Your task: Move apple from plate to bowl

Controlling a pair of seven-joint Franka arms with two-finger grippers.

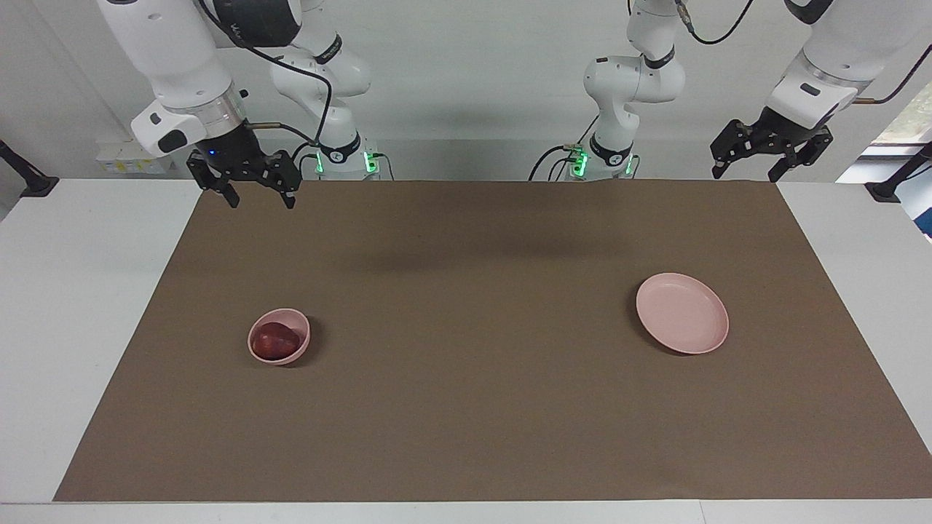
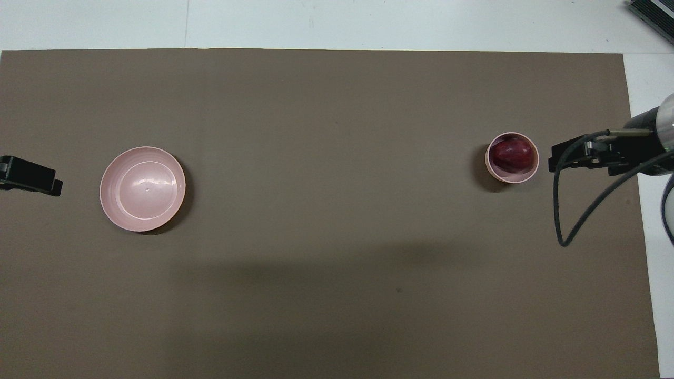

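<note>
Facing view
- The apple (image 1: 275, 340) is seen lying inside the bowl (image 1: 300, 324), which stands on the brown mat (image 1: 480, 407) toward the right arm's end of the table (image 1: 65, 291).
- The plate (image 1: 681, 313) is set flat on the mat toward the left arm's end, well apart from the bowl; nothing is carried on it.
- The right gripper (image 1: 256, 196) is held up in the air over the mat's corner at the robots' edge, at the right arm's end. Its fingers are spread, pointed downward, and nothing is gripped between them.
- The left gripper (image 1: 753, 173) is held raised over the mat's corner at the robots' edge, at the left arm's end. Its fingers are also spread and nothing is held.
- Neither gripper is in touch with the bowl, the apple or the plate.

Overhead view
- The apple (image 2: 512, 155) is shown filling most of the bowl (image 2: 533, 168); its dark red skin is turned upward.
- The plate (image 2: 142, 188) is shown bare, with an inner ring and a low rim.
- The right gripper (image 2: 579, 156) is seen just beside the bowl at the mat's (image 2: 337, 263) edge, with a black cable (image 2: 566, 221) looped under it; its spread cannot be told here.
- Only a dark tip of the left gripper (image 2: 31, 176) is shown at the frame's edge, near the plate; whether it is spread cannot be told here.
</note>
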